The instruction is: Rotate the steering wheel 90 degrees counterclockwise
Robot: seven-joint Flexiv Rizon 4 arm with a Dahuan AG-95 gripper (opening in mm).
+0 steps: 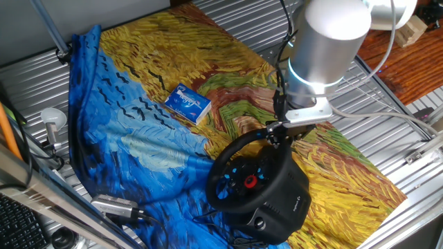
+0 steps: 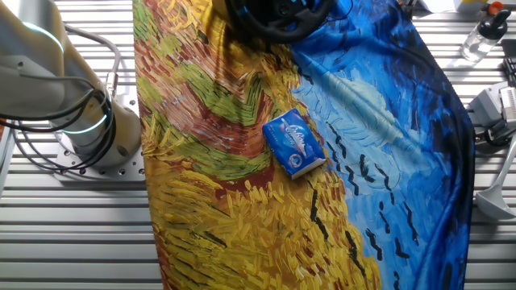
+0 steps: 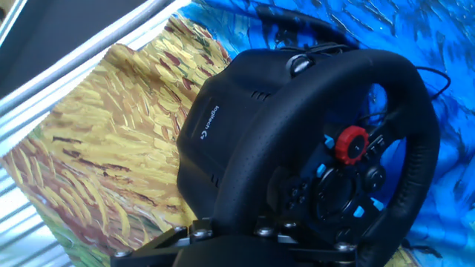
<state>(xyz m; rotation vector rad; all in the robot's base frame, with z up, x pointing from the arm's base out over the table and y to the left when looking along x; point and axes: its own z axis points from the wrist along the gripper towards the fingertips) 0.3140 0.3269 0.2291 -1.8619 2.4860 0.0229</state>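
1. The steering wheel (image 1: 250,181) sits lower centre in one fixed view, a thick round black rim on a bulky black base, standing on the painted cloth (image 1: 138,149).
2. Its hub glows with small blue-lit buttons, and a round red button (image 1: 250,182) sits right in the middle of them.
3. In the hand view the wheel (image 3: 401,148) fills the right half of the frame, matte black and finely grained, with a red knob (image 3: 351,143) on the hub and white lettering on the smooth side of the base.
4. In the other fixed view only a slice of the rim (image 2: 278,22) shows at the top edge.
5. The gripper (image 1: 277,131) is down at the upper rim of the wheel, right of centre in one fixed view, hanging under the silver cylinder of the arm (image 1: 325,41). Fingers apart or together? I cannot tell; dark hardware at the bottom of the hand view gives nothing away.
6. Two containers on show: a clear bottle with a black top, and a small blue-and-white box (image 2: 294,143), rectangular, lying flat mid-frame on the cloth, well apart from the wheel. Its contents cannot be seen.
7. The cloth is swirled yellow, green and blue brushwork, rumpled at its blue edge.
8. It is draped over a ribbed metal table (image 2: 72,234).
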